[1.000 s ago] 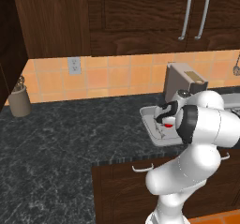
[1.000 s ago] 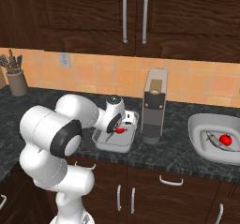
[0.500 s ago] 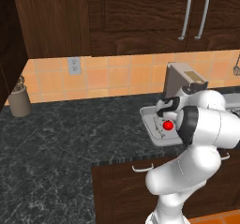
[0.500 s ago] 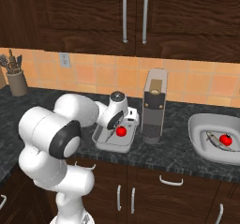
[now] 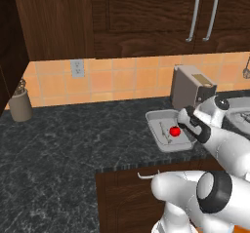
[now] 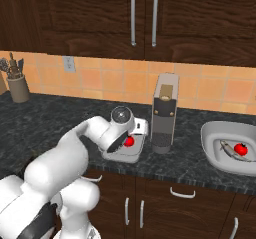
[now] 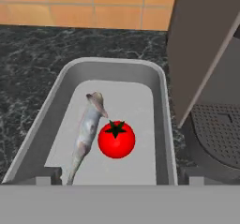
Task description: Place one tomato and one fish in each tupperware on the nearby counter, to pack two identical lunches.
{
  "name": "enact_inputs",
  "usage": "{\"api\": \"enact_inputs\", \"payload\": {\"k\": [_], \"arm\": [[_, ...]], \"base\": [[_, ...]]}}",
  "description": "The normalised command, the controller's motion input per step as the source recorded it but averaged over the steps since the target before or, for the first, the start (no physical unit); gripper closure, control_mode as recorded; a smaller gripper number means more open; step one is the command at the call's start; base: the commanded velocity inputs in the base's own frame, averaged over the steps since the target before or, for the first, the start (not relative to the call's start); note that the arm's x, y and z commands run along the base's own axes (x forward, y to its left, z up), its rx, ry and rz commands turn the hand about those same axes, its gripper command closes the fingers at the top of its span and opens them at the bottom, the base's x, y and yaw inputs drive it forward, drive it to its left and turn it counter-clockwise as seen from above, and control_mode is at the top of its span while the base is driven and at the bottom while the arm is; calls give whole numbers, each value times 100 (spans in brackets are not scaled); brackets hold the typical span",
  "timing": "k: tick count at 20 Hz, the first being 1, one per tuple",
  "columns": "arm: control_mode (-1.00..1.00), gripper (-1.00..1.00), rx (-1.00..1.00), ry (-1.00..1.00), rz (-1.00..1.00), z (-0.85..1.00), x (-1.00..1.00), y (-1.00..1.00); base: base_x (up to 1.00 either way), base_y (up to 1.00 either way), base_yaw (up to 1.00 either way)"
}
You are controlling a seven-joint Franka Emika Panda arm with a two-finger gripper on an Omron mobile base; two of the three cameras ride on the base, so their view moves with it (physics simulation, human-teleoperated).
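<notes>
The grey rectangular tupperware (image 7: 112, 64) holds a red tomato (image 7: 116, 139) with a grey fish (image 7: 87, 127) lying beside it on the left. My gripper (image 7: 119, 177) hovers over the tray's near end, open, with nothing between its fingers. From the left base this tupperware (image 5: 157, 115) sits on the speckled counter (image 5: 73, 139), its tomato (image 5: 175, 131) just left of my gripper (image 5: 186, 124). In the right base view my gripper (image 6: 120, 142) hangs over the same tray (image 6: 126, 158) and tomato (image 6: 130, 141). The whiter tupperware (image 6: 215, 133) at the right holds another tomato (image 6: 241, 149) and fish (image 6: 227, 149).
A tall steel appliance (image 6: 164, 112) stands between the two containers, close to the grey tray's right side (image 5: 191, 86). A utensil holder (image 5: 20, 105) stands at the far left by the tiled wall. Dark drawers with curved handles (image 6: 181, 193) run below the counter edge.
The jaws have opened and let go of the tomato, which now lies in the grey tray beside the fish. The hand has drawn back a little from it.
</notes>
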Motion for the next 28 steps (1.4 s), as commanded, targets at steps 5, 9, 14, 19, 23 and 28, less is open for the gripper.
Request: {"api": "enact_inputs", "payload": {"k": [5, 9, 14, 19, 23, 28], "arm": [[-100, -100, 13, -30, 3, 22, -69, -42], [-100, -100, 18, -13, 1, 0, -49, -51], [-100, -100, 23, -8, 0, 0, -32, -51], [-100, -100, 11, -7, 0, 1, -26, -26], [-100, -100, 11, -1, 0, 7, -11, -35], [-100, -100, 28, 0, -1, 53, 0, -52]], "base": [[0, 0, 0], [0, 0, 0], [0, 0, 0], [0, 0, 0], [0, 0, 0], [0, 0, 0]]}}
